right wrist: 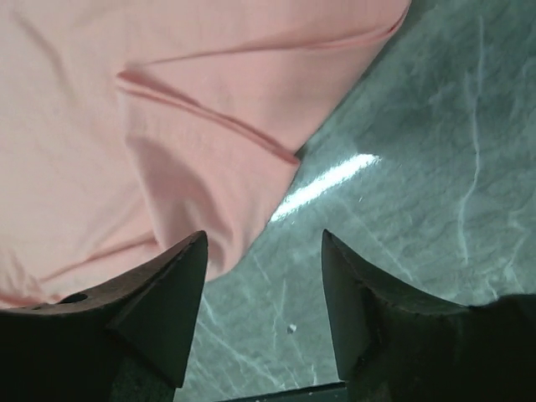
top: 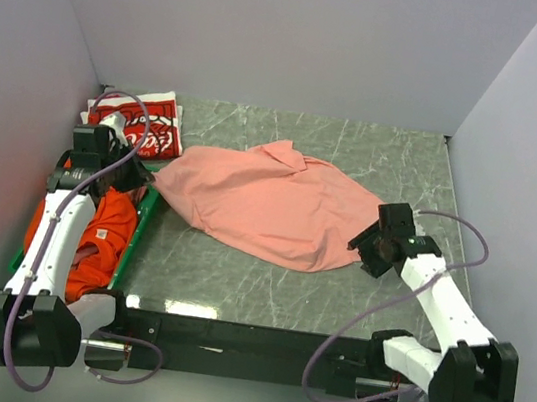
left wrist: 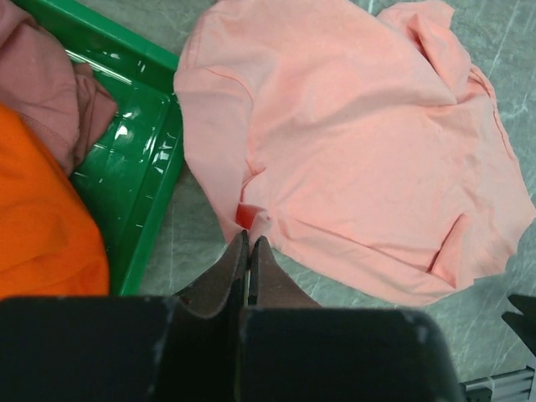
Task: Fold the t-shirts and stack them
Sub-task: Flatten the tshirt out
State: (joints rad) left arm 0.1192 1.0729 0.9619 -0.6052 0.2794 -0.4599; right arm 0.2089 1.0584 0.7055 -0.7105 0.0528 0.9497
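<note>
The salmon-pink t-shirt (top: 268, 206) lies spread and rumpled mid-table. My left gripper (left wrist: 249, 239) is shut at its left edge, where a small pucker of pink cloth rises into the fingertips. My right gripper (right wrist: 264, 247) is open just off the shirt's right edge (right wrist: 167, 151), over bare table, with nothing between its fingers. The red t-shirt with white print (top: 143, 124) lies folded at the back left. An orange t-shirt (left wrist: 42, 226) and a mauve one (left wrist: 50, 84) lie in the green crate (left wrist: 142, 176).
The green crate (top: 137, 232) stands along the left side under my left arm. White walls close in the table at the back and both sides. Marbled green tabletop (top: 237, 277) shows in front of the pink shirt.
</note>
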